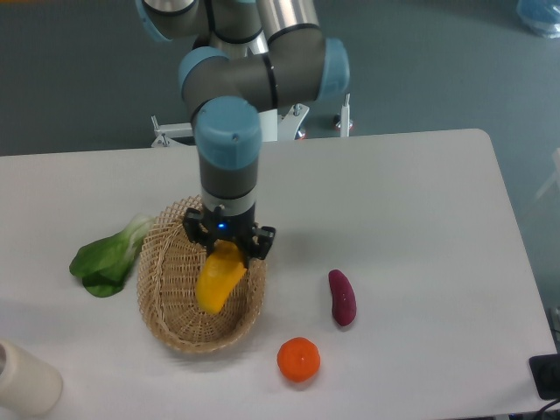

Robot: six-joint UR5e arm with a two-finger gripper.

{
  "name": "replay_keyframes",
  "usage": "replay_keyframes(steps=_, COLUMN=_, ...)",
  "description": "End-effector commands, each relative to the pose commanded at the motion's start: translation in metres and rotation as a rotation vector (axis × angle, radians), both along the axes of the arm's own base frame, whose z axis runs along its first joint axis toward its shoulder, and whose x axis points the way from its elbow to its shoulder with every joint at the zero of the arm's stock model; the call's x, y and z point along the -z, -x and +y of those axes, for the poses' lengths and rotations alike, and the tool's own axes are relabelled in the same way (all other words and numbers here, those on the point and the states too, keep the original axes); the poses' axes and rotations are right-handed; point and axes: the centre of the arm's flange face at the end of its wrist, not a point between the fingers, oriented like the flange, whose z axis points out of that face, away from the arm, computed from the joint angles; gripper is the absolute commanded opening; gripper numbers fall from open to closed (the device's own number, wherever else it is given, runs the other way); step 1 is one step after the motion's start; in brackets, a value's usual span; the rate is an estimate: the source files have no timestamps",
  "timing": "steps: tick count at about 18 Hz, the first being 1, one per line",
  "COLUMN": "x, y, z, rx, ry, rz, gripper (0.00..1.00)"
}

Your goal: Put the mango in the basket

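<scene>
Down at the near left corner, a cream cylinder (26,378) pokes into view, cut off by the frame edge. Nearest along the front of the white table (420,219) sits the orange (298,360), round and bright, just off the basket's right front rim. A little further back and to the right lies the purple sweet potato (342,297), lengthwise, apart from both the orange and the basket.

Now the basket (175,325) itself, oval wicker with a looped rim, its bare woven floor visible at the near end. And over it, the mango (219,278): yellow-orange, hanging tilted with its lower end pointing down toward the basket's floor. Whether that tip is touching the weave is not clear from this angle. Its upper end disappears into the gripper (227,248), fingers closed in on the fruit from either side, holding it.

On the left, just beside the basket's rim, a leafy green vegetable (108,259) lies flat, its pale stalk pointing toward the wicker.

Behind the gripper the arm (229,149) rises straight up, grey with blue caps, hiding the basket's far rim. Beyond the table's far edge, the arm's metal base (262,129) and grey floor.
</scene>
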Motion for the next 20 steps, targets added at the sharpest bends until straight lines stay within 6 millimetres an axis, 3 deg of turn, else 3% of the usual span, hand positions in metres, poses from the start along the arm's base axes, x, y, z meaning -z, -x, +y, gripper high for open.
replay_keyframes(steps=8, x=0.052, y=-0.013, z=0.010, rx=0.034, ry=0.057, rz=-0.039, gripper=0.27)
replay_keyframes(steps=14, x=0.064, y=-0.013, z=0.013, rx=0.043, ry=0.075, rz=-0.047, gripper=0.27)
replay_keyframes(steps=15, x=0.056, y=-0.011, z=0.015, rx=0.043, ry=0.061, rz=-0.040, gripper=0.35)
replay_keyframes(steps=16, x=0.055, y=-0.011, z=0.015, rx=0.046, ry=0.058, rz=-0.038, gripper=0.54)
replay_keyframes(steps=17, x=0.055, y=-0.011, z=0.015, rx=0.044, ry=0.059, rz=-0.036, gripper=0.66)
replay_keyframes(steps=18, x=0.056, y=-0.011, z=0.015, rx=0.043, ry=0.060, rz=-0.035, gripper=1.00)
replay_keyframes(steps=20, x=0.054, y=-0.009, z=0.015, rx=0.040, ry=0.057, rz=-0.020, gripper=1.00)
